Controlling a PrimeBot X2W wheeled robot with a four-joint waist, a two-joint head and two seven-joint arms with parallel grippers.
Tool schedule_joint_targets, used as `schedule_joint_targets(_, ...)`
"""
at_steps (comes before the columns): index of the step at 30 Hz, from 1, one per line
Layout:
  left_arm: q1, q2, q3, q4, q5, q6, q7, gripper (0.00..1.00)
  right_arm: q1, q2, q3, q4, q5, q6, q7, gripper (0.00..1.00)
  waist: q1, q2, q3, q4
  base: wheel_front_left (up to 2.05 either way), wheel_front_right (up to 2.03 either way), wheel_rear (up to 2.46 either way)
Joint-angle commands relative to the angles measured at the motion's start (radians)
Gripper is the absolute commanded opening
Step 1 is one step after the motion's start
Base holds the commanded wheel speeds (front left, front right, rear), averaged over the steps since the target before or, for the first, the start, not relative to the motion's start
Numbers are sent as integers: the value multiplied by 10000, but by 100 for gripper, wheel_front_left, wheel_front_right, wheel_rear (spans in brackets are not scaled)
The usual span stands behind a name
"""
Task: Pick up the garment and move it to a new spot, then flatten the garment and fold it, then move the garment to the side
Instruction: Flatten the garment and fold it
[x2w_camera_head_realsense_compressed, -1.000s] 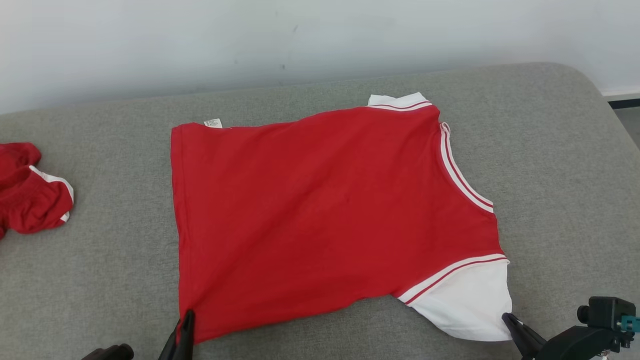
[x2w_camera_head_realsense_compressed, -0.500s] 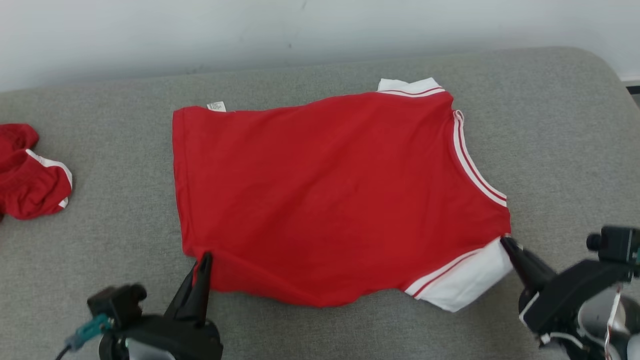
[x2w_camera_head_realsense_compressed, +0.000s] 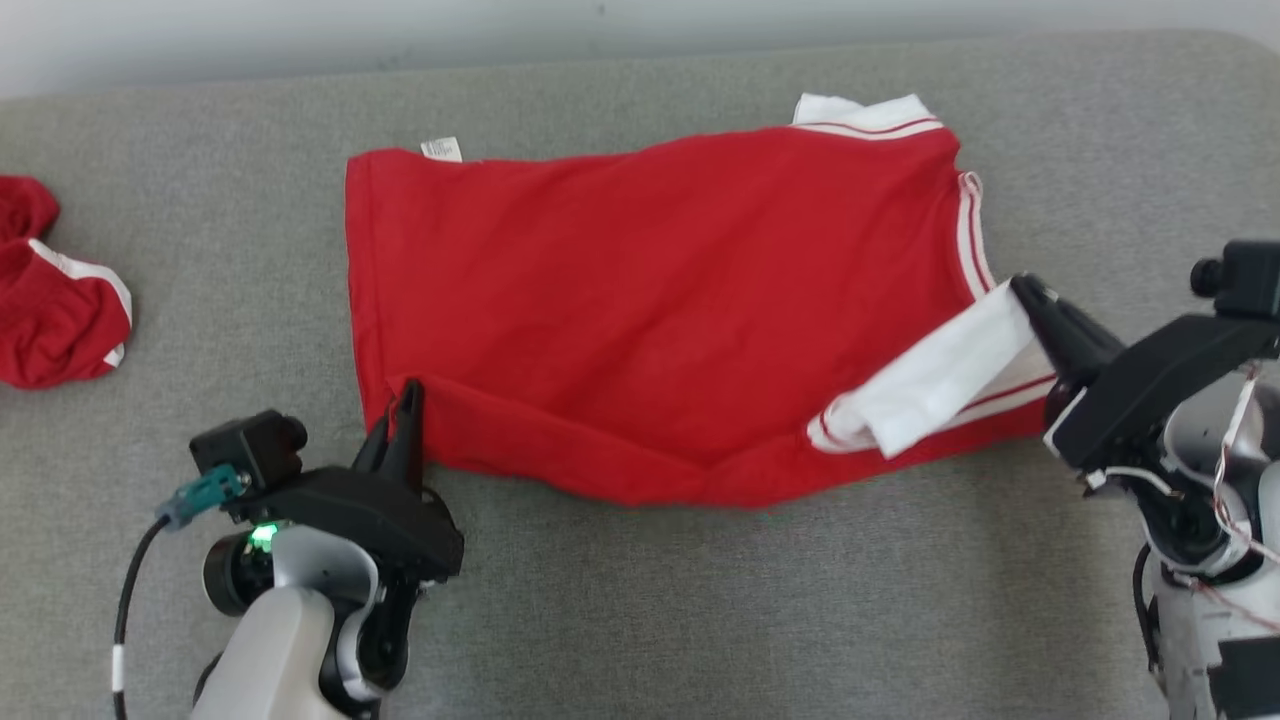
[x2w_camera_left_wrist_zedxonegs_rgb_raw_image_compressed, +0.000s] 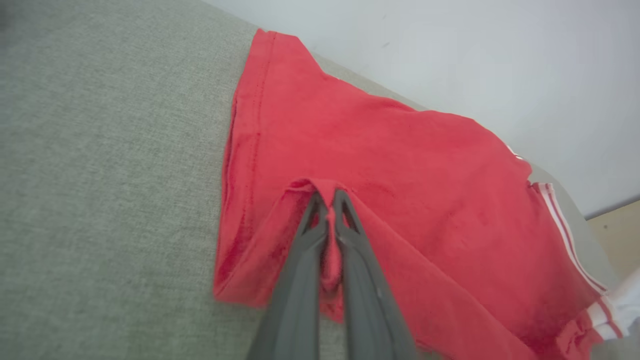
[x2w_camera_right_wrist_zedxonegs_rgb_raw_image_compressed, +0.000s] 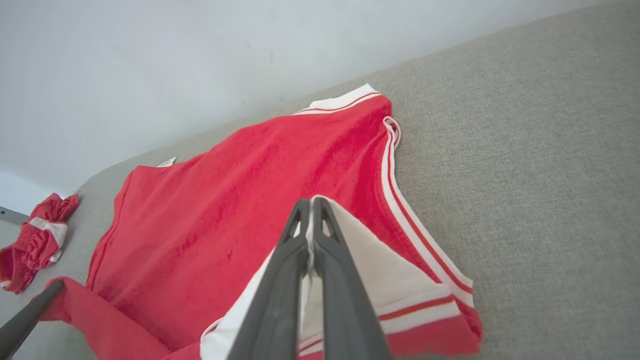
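The garment (x2w_camera_head_realsense_compressed: 640, 300) is a red shirt with white sleeves and striped trim, spread on the grey cushion (x2w_camera_head_realsense_compressed: 620, 620). My left gripper (x2w_camera_head_realsense_compressed: 410, 392) is shut on its near left hem corner, lifted and carried over the body. In the left wrist view the fingers (x2w_camera_left_wrist_zedxonegs_rgb_raw_image_compressed: 327, 200) pinch red cloth (x2w_camera_left_wrist_zedxonegs_rgb_raw_image_compressed: 400, 165). My right gripper (x2w_camera_head_realsense_compressed: 1022, 290) is shut on the near white sleeve (x2w_camera_head_realsense_compressed: 940, 380), folded up over the red body. The right wrist view shows its fingers (x2w_camera_right_wrist_zedxonegs_rgb_raw_image_compressed: 311, 205) clamped on white cloth (x2w_camera_right_wrist_zedxonegs_rgb_raw_image_compressed: 370, 270). The near edge forms a raised fold.
A second red and white garment (x2w_camera_head_realsense_compressed: 50, 300) lies crumpled at the cushion's far left, also visible as a crumpled piece (x2w_camera_right_wrist_zedxonegs_rgb_raw_image_compressed: 35, 240) in the right wrist view. A pale wall (x2w_camera_head_realsense_compressed: 300, 30) runs behind the cushion. Bare cushion lies in front of the shirt.
Both grippers have moved away from me, carrying the near hem corner and the white sleeve over the shirt's body. The head view has tilted down, shifting the whole scene upward.
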Motion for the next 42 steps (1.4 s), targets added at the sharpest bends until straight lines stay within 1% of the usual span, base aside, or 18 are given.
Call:
schedule_joint_targets(1,-179,-44,27,84,78,89,12,0,-166,-111,-1,113,39,10,-129,0,-2,-1,245,169,0,0,0)
schedule_joint_targets(4,-547,-117,86,425,147,416,31,0,-627,-257,110,583,53,10,-465,0,-2,-1,433,275,0,0,0)
schedule_joint_targets(8,-977,-245,134,699,31,630,129,0,-1137,-473,336,1080,126,10,-852,0,-2,-1,659,365,0,0,0)
schedule_joint_targets(16,-1385,-311,194,998,-59,874,243,0,-1881,-763,688,1756,413,10,-1835,0,-2,-1,912,416,0,0,0)
schedule_joint_targets(23,-1338,-329,165,1073,-132,914,239,0,-2242,-910,911,2389,660,11,-2512,0,-2,-1,1028,470,0,0,0)
schedule_joint_targets(24,-1324,-331,162,1082,-134,916,237,7,-2298,-907,883,2487,652,10,-2650,0,-2,-1,1035,478,0,0,0)
schedule_joint_targets(25,-1319,-336,165,1090,-151,930,235,42,-2358,-895,850,2605,634,10,-2808,0,-2,-1,1042,487,0,0,0)
schedule_joint_targets(26,-1326,-324,150,1091,-122,942,198,100,-2389,-883,844,2724,563,11,-2973,0,-2,-1,1046,495,0,0,0)
schedule_joint_targets(27,-1334,-316,146,1093,-78,963,145,100,-2399,-883,866,2870,490,11,-3104,62,-2,-1,1043,505,0,0,0)
schedule_joint_targets(28,-1334,-318,120,1092,-48,953,102,100,-2427,-880,860,3008,414,10,-3256,100,-2,-1,1034,511,0,0,0)
schedule_joint_targets(32,-1192,-232,83,1052,121,948,-204,100,-2526,-785,998,3340,290,10,-3813,100,-2,-1,936,506,0,0,0)
schedule_joint_targets(36,-853,-8,-88,891,453,964,-520,100,-2395,-891,1104,3427,395,10,-4201,100,-2,-1,724,474,0,0,0)
schedule_joint_targets(40,-458,225,-268,705,755,1063,-679,100,-2072,-1036,1081,3448,406,11,-4183,100,-2,-1,521,432,0,0,0)
schedule_joint_targets(42,30,404,-433,399,1055,1208,-824,100,-1688,-1133,1024,3430,245,10,-3874,100,-2,-1,316,373,0,0,0)
